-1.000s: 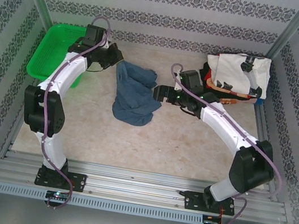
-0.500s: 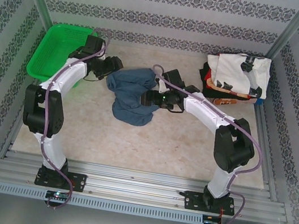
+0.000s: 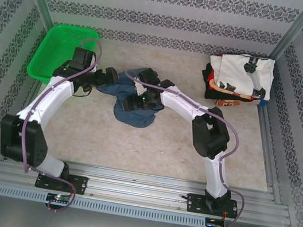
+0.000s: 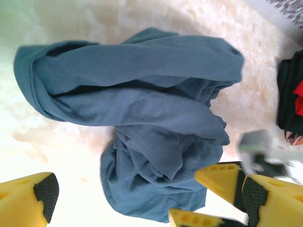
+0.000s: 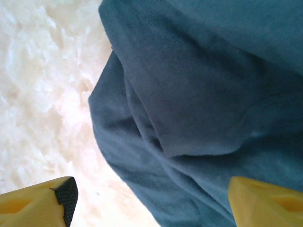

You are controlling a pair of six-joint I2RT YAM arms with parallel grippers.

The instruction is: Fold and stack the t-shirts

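A dark slate-blue t-shirt (image 3: 135, 114) lies crumpled in the middle of the table. My left gripper (image 3: 110, 75) is open at its left edge. In the left wrist view the shirt (image 4: 142, 118) lies bunched ahead of the wide-open left gripper (image 4: 147, 193), and the yellow fingers (image 4: 218, 178) of the right gripper poke in over the cloth. My right gripper (image 3: 132, 101) hovers open over the shirt. In the right wrist view the blue cloth (image 5: 203, 94) lies between and beyond the open right gripper (image 5: 150, 189). White printed, black and red shirts (image 3: 240, 75) are stacked at the back right.
A green mesh basket (image 3: 53, 50) stands at the back left, just behind the left arm. Patterned walls and metal posts close in the table. The shirt stack's dark edge (image 4: 289, 101) shows at the right of the left wrist view.
The right gripper has swung left and down onto the blue shirt. The left arm has let go of the cloth and drawn back, and the shirt has bunched up into a heap.
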